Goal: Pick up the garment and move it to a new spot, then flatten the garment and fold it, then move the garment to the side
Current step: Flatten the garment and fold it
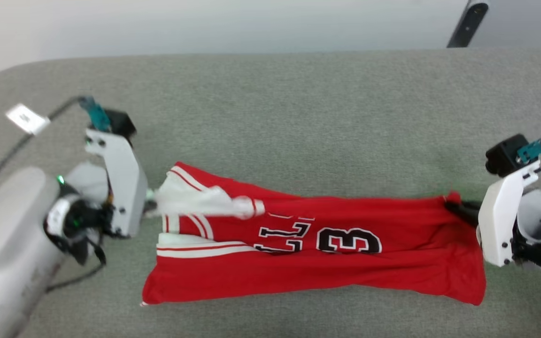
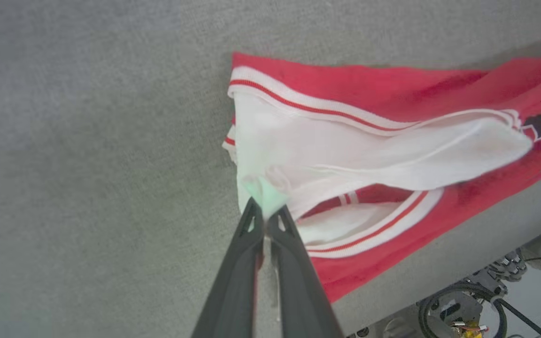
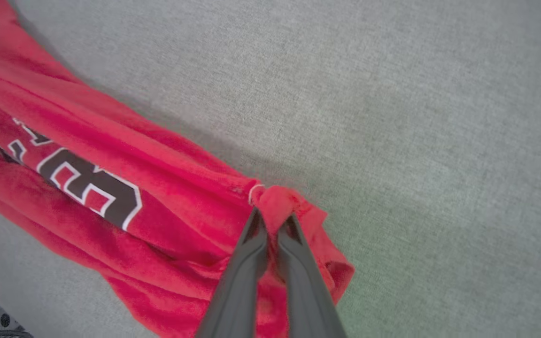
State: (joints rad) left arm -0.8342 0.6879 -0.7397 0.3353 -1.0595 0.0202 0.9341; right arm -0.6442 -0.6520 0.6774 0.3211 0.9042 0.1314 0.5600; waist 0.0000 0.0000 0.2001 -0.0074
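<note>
Item: the garment [image 1: 392, 263], red body, white sleeves, block lettering. It is lying mostly on the table, only the edge parts held in your two jaws lifted. Your left jaws are pinching white sleeve fabric; your right jaws are pinching a red corner. Step, likely: folding. Next move is calling for lowering both ends evenly, before releasing.

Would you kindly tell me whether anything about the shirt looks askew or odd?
Yes: the garment is held by the left hand and right hand, rumpled, with a white sleeve flopped across its front.
</note>
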